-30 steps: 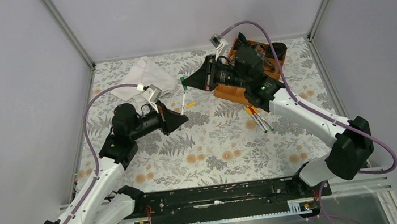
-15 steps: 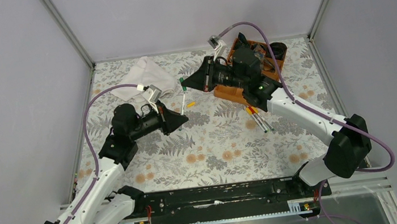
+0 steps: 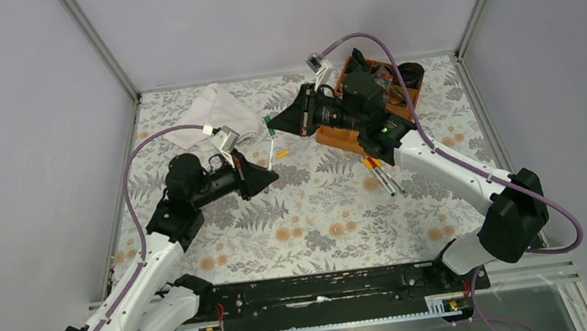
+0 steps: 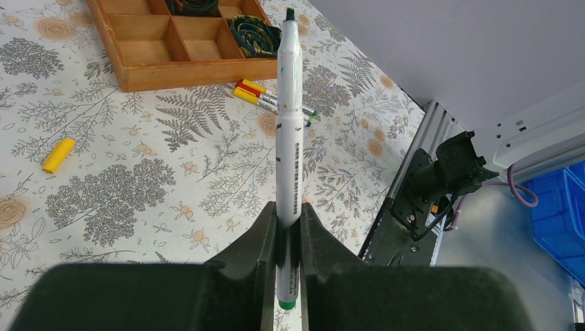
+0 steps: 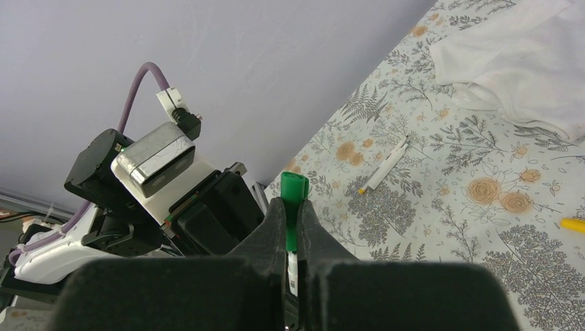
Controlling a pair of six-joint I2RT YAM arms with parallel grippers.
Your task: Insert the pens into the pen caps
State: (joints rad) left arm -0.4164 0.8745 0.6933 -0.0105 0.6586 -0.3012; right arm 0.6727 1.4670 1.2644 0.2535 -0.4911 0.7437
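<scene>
Pinching thin white-barrelled green-tipped marker pen (image 4: 289, 103) in left tool (image 4: 289, 210); clamping short green plastic cap (image 5: 294, 186) in right tool (image 5: 290, 207).

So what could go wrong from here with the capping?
The left end effector grips the green-tipped pen near its tail, so a slight tilt could swing the tip past the green cap. The right end effector pinches that cap between narrow fingertips; an off-axis push might pop it loose.

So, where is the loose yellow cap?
In the top view the yellow cap lies near the centre of the table, between the held pen and the wooden tray.
</scene>
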